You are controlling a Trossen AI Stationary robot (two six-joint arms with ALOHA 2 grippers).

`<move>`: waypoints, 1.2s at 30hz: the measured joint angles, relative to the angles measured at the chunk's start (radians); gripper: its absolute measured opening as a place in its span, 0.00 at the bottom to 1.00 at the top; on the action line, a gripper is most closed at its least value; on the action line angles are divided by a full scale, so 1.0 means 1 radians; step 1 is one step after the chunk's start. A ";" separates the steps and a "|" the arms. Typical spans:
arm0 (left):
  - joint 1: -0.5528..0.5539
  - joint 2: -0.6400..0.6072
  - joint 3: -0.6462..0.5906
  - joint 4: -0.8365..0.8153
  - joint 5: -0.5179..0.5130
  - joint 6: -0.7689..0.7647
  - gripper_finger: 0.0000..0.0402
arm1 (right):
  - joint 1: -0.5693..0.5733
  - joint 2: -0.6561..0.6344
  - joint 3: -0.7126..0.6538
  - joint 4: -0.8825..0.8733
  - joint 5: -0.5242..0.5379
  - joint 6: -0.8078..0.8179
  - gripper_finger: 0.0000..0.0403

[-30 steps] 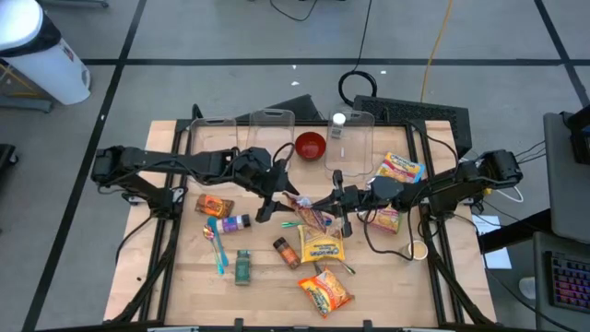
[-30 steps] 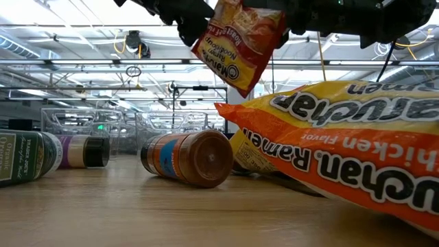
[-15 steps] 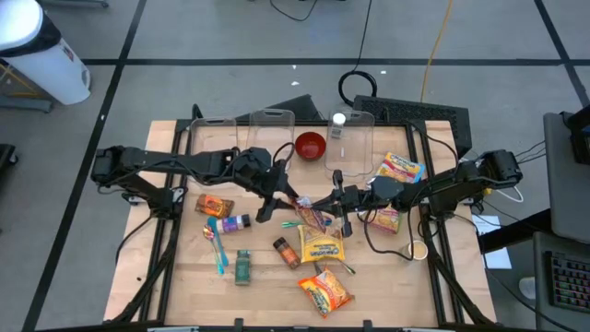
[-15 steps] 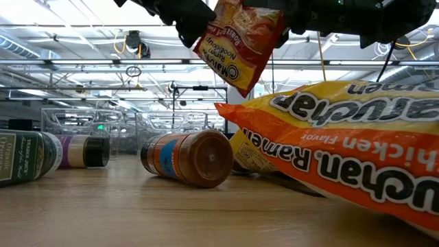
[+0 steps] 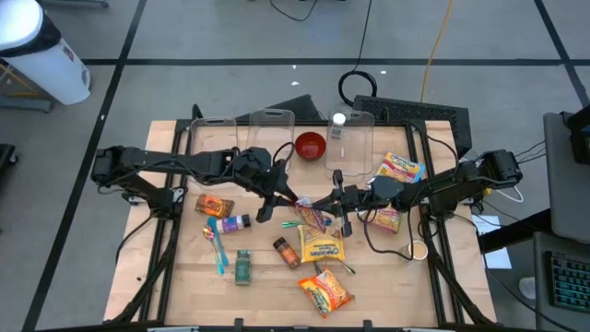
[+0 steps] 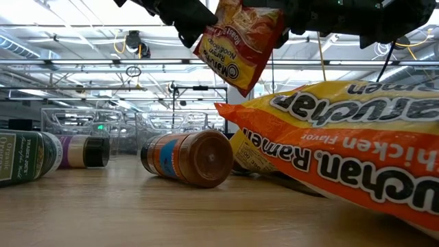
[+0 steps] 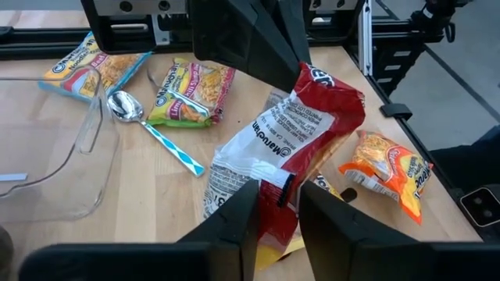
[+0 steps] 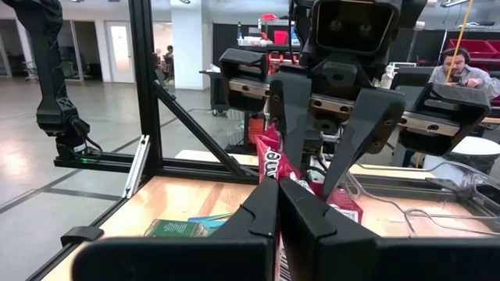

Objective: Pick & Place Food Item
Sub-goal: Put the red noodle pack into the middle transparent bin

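A red Maruchan ramen packet [image 5: 311, 216] hangs in the air over the middle of the table, between my two grippers. My right gripper [image 5: 324, 205] reaches in from the table's right and is shut on it. My left gripper [image 5: 288, 197] comes from the left, and its two fingers close around the packet's other end [image 7: 279, 204]. In the low view the packet [image 6: 240, 41] hangs tilted, well above the wood. My left gripper has the packet's end nearest to it [image 7: 269, 183] between its two fingers, with crumpled wrapper filling the narrow gap. The fingers [image 7: 238, 226] come from the table's left, slanting down. The packet is clear of the table. My right gripper pinches the packet's opposite end [image 7: 312, 74] between its two shut fingers [image 8: 262, 215], coming about level from the table's right. The packet is lifted clear and hangs tilted below the fingers.
Below lie more ramen packets [image 5: 320, 247] [image 5: 324, 290] [image 5: 399, 168], spice jars [image 5: 287, 251] [image 5: 232, 223] [image 5: 242, 266], a blue-handled spoon [image 5: 215, 242] and an orange box [image 5: 213, 205]. Clear containers [image 5: 267, 129] and a red bowl [image 5: 311, 145] stand at the far edge.
Both arms have stayed in place. In the low view my left gripper's finger has drawn in against the packet's upper left edge, and that edge has shifted slightly. The packet still hangs clear of the table.
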 joint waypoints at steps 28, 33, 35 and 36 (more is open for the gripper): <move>0.000 0.000 0.000 -0.002 -0.053 0.098 0.01 | 0.000 0.000 0.000 -0.005 0.000 0.010 0.01; 0.000 0.000 0.000 -0.005 -0.055 0.098 0.01 | 0.000 0.000 0.000 -0.006 0.001 0.009 0.10; 0.000 0.000 0.000 -0.006 -0.057 0.098 0.01 | 0.000 0.000 0.000 -0.006 0.001 0.007 0.15; 0.000 0.000 0.000 -0.006 -0.064 0.098 0.01 | 0.000 0.000 0.000 -0.006 0.001 0.004 0.18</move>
